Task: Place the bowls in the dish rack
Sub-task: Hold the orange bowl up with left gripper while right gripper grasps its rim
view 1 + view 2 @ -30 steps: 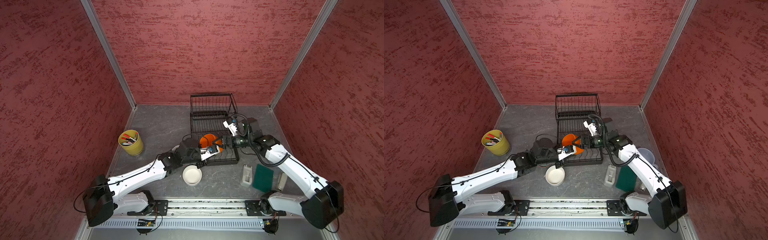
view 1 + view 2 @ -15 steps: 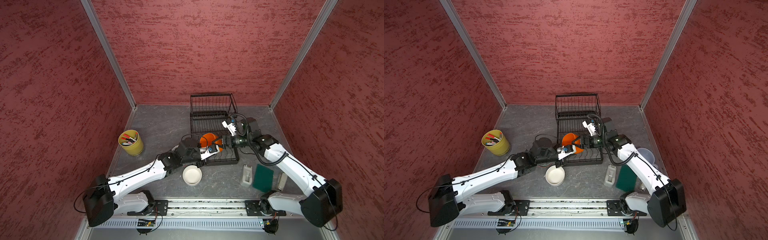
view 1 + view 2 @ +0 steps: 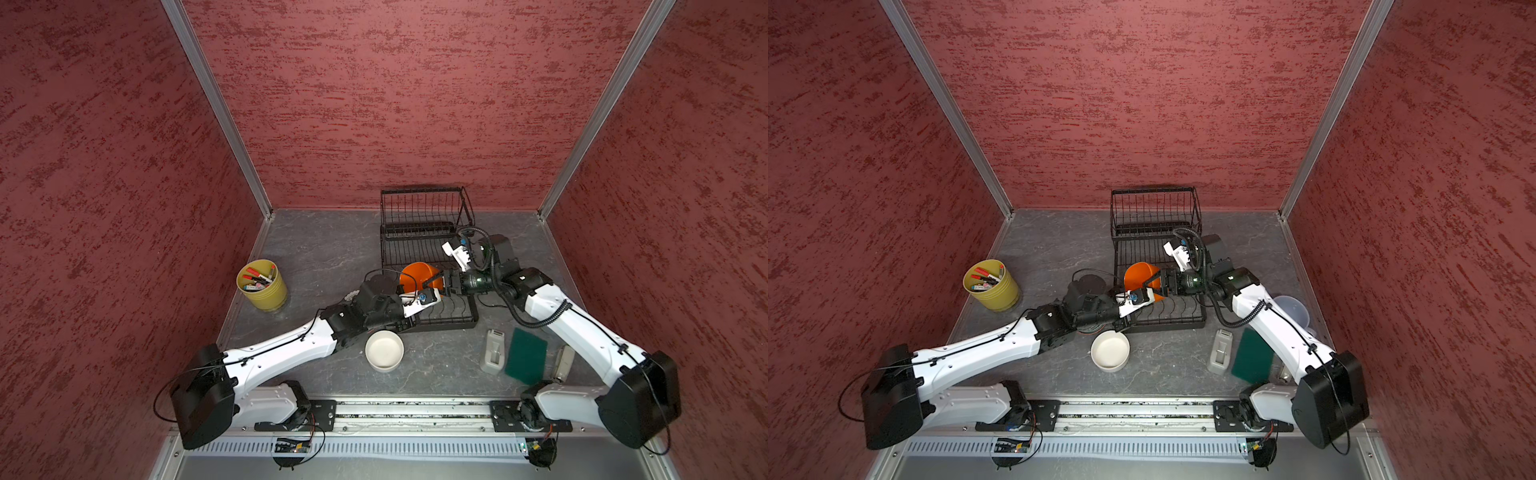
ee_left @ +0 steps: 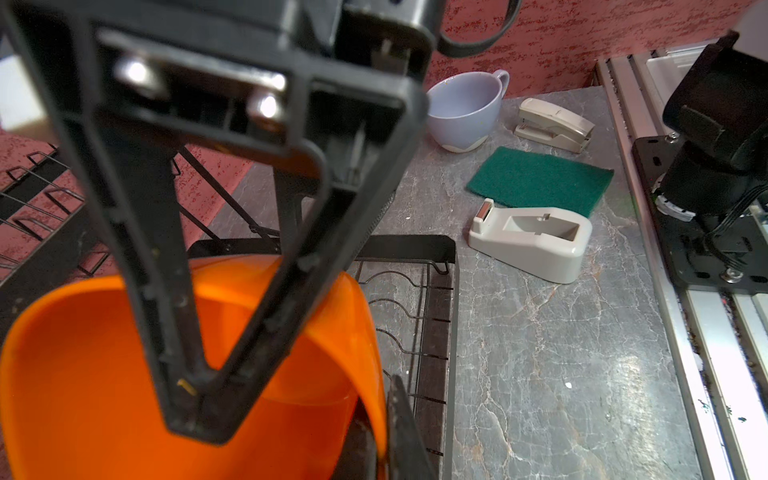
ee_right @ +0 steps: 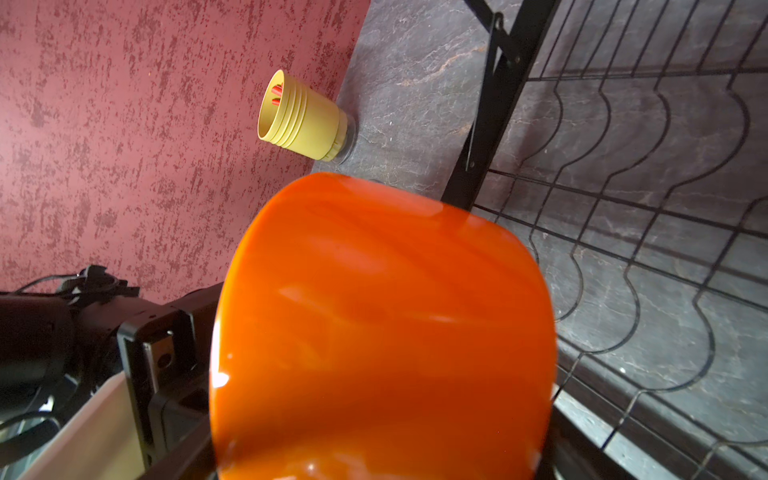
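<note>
An orange bowl (image 3: 415,278) (image 3: 1140,276) hangs on its side over the near end of the black wire dish rack (image 3: 415,245) (image 3: 1154,232). My left gripper (image 3: 434,293) (image 4: 380,440) is shut on its rim. My right gripper (image 3: 432,282) (image 3: 1154,284) stands wide around the bowl (image 5: 382,332). One of its fingers (image 4: 183,332) reaches across the bowl's mouth (image 4: 104,374). I cannot tell whether it touches the bowl. A plain white bowl (image 3: 384,350) (image 3: 1110,350) sits upright on the table before the rack.
A yellow-green cup of markers (image 3: 262,284) stands at the left. A tape dispenser (image 3: 493,351), a green scouring pad (image 3: 525,355) and a stapler (image 3: 563,361) lie at the right front, with a lilac mug (image 4: 463,110) by the right wall. The rack's raised basket (image 3: 424,208) stands at the back.
My right gripper's jaws have narrowed a little around the orange bowl. My left gripper has moved the bowl a little toward the back over the rack.
</note>
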